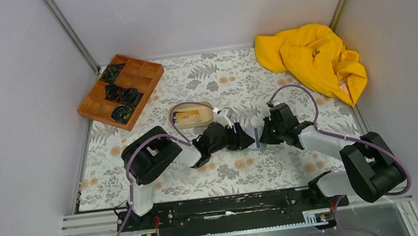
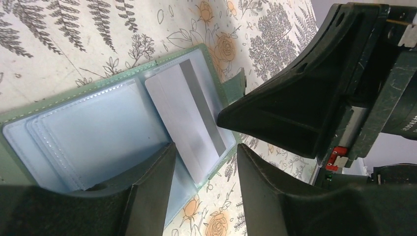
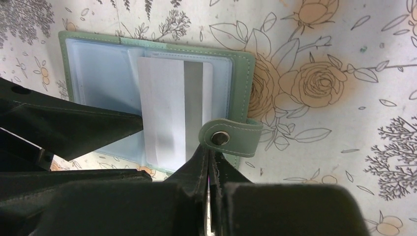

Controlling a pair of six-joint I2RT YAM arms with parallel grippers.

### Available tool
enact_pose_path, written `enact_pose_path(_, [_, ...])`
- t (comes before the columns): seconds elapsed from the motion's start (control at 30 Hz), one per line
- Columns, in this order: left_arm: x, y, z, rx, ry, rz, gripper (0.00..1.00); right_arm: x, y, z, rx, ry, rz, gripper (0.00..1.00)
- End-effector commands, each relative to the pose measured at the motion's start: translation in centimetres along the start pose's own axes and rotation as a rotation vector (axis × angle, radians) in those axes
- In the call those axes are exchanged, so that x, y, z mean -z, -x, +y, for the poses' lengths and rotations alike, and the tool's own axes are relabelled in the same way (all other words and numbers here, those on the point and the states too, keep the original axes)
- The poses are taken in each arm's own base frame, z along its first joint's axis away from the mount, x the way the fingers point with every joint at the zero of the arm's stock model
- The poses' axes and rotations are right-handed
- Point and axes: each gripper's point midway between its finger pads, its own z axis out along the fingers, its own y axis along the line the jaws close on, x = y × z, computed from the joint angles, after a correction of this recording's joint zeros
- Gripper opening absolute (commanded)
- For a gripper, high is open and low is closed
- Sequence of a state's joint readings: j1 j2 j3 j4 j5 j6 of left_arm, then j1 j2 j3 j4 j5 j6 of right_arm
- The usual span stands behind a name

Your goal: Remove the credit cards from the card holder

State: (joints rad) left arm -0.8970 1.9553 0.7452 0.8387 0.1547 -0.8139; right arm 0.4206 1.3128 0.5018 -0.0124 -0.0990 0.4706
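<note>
Floral-printed tabletop (image 1: 226, 176) carries the sage-green folding card holder (image 3: 98, 69), lying open at its middle between both arms. We see one whitish plastic credit card (image 3: 162, 108) with a grey stripe on its pale blue panel. Its long axis points into the gap of the parted, empty left fingers (image 2: 152, 191), which we judge better placed. The right fingers (image 3: 194, 172) are clenched, tips beside the snap tab (image 3: 231, 135).

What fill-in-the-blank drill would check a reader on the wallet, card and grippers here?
The wallet lies ____ on the table.
The card in it is white with a ____ stripe.
The right gripper is ____, its tip at the wallet's snap tab.
The left gripper is ____ over the card.
Missing words: open; grey; shut; open.
</note>
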Motion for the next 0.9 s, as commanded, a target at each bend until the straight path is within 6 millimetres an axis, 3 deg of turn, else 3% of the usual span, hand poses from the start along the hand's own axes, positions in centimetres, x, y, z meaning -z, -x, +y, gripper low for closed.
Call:
enact_pose_path(0.0, [0.1, -1.3, 0.8, 0.027, -0.015, 0.030, 0.57, -0.9, -1.5, -0.3, -0.031, 0.007, 0.047, 0.00])
enact_pose_path(0.43, [0.3, -0.1, -1.2, 0.144, -0.196, -0.009, 0.44, -1.3, -3.2, -0.4, -0.054, 0.034, 0.089, 0.00])
enact_pose_path(0.63, [1.4, 1.1, -3.4, 0.189, -0.331, -0.024, 0.40, -1.4, -3.2, -0.3, -0.054, 0.040, 0.092, 0.00])
enact_pose_path(0.87, [0.9, 0.9, -3.2, 0.197, -0.317, -0.009, 0.40, -1.3, -3.3, -0.3, -0.051, 0.043, 0.093, 0.00])
